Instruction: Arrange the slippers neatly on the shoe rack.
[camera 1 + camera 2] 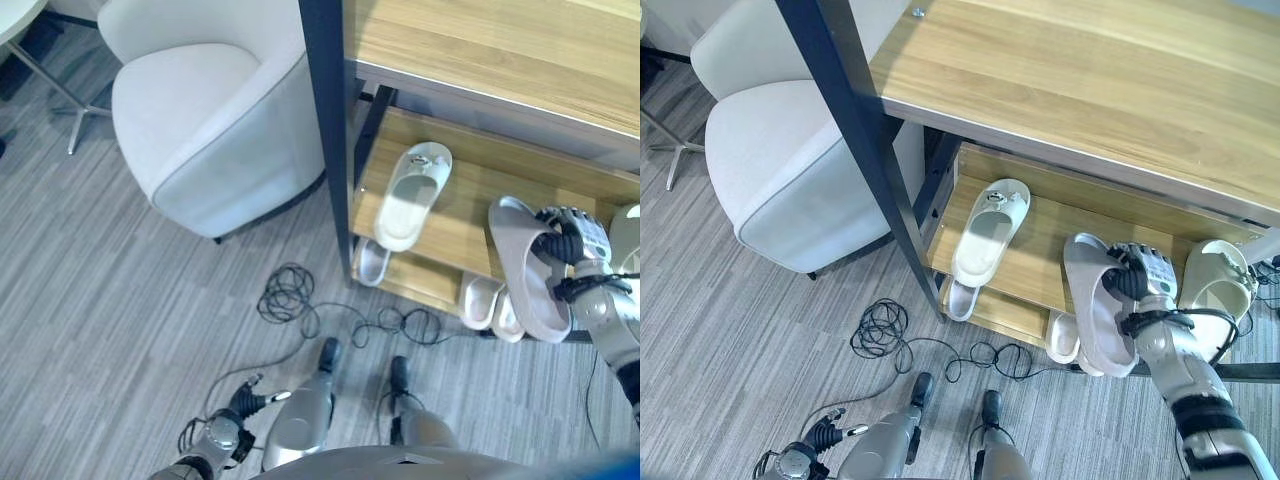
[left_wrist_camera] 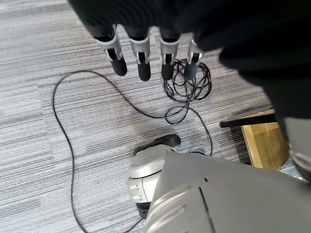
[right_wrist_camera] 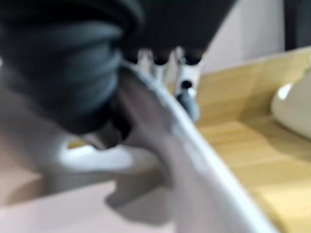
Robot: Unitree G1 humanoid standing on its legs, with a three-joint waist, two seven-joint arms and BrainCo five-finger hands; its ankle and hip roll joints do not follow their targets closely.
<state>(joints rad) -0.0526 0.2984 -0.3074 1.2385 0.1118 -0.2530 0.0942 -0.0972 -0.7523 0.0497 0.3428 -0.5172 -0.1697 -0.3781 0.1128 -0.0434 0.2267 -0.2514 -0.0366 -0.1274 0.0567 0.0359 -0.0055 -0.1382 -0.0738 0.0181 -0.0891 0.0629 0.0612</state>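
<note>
My right hand (image 1: pixel 572 238) is shut on a pale pink slipper (image 1: pixel 528 268), held on edge with its sole facing left, in front of the wooden middle shelf (image 1: pixel 462 225) of the shoe rack. The same slipper (image 1: pixel 1096 305) hangs at the shelf's front edge, and its strap (image 3: pixel 160 121) shows close up under the fingers. A white slipper (image 1: pixel 411 195) lies flat on that shelf to the left. Another white slipper (image 1: pixel 1216 284) rests on the shelf right of the hand. More slippers (image 1: pixel 488 302) sit on the lowest shelf. My left hand (image 1: pixel 232 415) hangs low over the floor, fingers (image 2: pixel 141 58) straight.
A white armchair (image 1: pixel 205 110) stands left of the rack's dark post (image 1: pixel 325 120). The rack's broad wooden top (image 1: pixel 500 50) overhangs the shelves. A coil of black cable (image 1: pixel 288 293) lies on the grey carpet before the rack. A small slipper (image 1: pixel 371 262) sits at the lowest shelf's left end.
</note>
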